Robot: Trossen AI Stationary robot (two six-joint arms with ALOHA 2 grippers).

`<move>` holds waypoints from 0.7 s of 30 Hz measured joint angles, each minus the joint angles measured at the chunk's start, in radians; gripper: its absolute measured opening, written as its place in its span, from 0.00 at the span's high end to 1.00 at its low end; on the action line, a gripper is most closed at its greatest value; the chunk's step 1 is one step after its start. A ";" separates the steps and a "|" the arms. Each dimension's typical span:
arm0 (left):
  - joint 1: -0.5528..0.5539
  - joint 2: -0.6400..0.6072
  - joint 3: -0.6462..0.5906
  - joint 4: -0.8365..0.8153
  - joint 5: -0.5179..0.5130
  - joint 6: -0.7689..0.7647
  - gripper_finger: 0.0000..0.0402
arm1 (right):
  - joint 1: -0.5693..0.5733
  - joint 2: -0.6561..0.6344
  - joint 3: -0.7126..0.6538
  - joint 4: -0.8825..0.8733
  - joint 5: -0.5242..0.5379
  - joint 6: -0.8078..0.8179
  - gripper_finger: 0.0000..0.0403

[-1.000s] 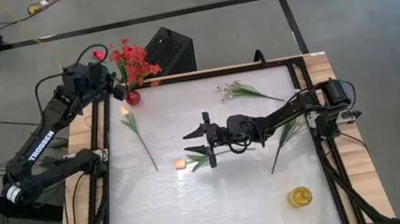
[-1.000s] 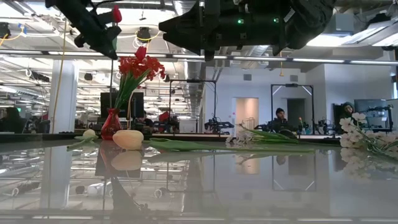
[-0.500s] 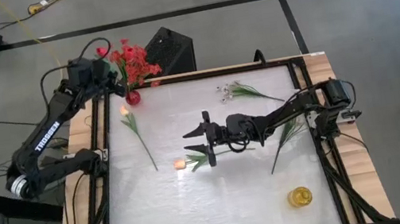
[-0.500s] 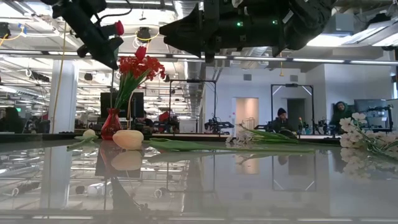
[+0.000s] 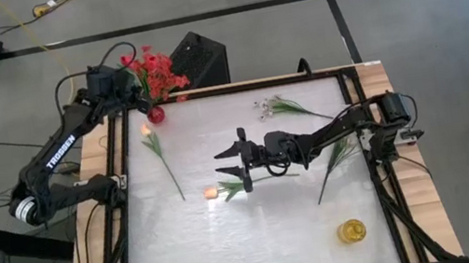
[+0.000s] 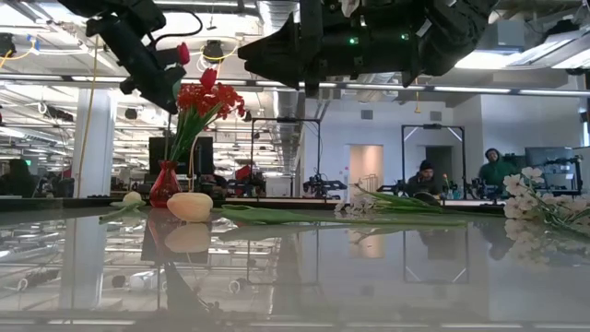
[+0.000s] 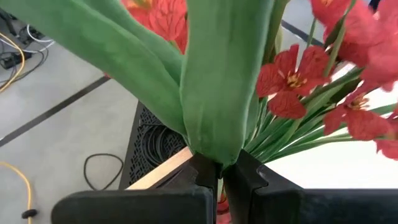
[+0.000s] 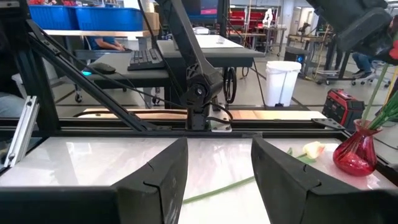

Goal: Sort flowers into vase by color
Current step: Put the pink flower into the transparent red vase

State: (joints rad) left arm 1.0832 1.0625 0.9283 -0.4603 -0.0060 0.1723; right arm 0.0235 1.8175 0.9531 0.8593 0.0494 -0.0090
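My left gripper (image 5: pixel 121 80) is raised beside the red blooms (image 5: pixel 156 68) in the red vase (image 5: pixel 156 114) at the far left corner, shut on a red tulip (image 5: pixel 127 61). My right gripper (image 5: pixel 230 162) hangs open above the table's middle, over a pale orange tulip bud (image 5: pixel 209 193) lying flat. A second pale tulip (image 5: pixel 145 129) lies near the vase, its stem running toward the near edge. A white-blossom sprig (image 5: pixel 263 105) lies at the far side. In the low view the held tulip's bud (image 6: pixel 183 53) is a little above the top of the red blooms (image 6: pixel 207 97). My left gripper pinches the red tulip's green stem and leaf bases (image 7: pixel 217 158) between its two fingers (image 7: pixel 202 180). The flower is lifted clear of the table, roughly upright, with its bud (image 6: pixel 183 53) above the fingers. The gripper slants down from the table's left side.
A yellow vase (image 5: pixel 352 231) stands near the table's near right corner. Another green stem (image 5: pixel 334 165) lies under my right arm. A black box (image 5: pixel 198 59) sits beyond the far edge. People are in the room behind the table.
My left gripper, still shut on the red tulip, has moved down and slightly right, bringing the bud down beside the red blooms in the vase. My right arm has kept still.
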 joint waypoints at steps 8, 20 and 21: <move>0.000 0.005 0.000 -0.006 -0.051 0.010 0.87 | 0.000 0.000 0.000 -0.001 0.000 0.000 0.50; 0.000 0.005 0.000 -0.015 -0.061 0.026 0.92 | 0.000 0.000 0.000 -0.002 0.000 0.000 0.50; 0.000 0.005 0.000 -0.018 -0.061 0.026 0.95 | 0.000 0.000 0.000 -0.002 0.000 0.000 0.50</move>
State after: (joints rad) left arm 1.0836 1.0672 0.9283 -0.4783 -0.0673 0.1986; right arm 0.0235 1.8175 0.9531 0.8570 0.0494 -0.0090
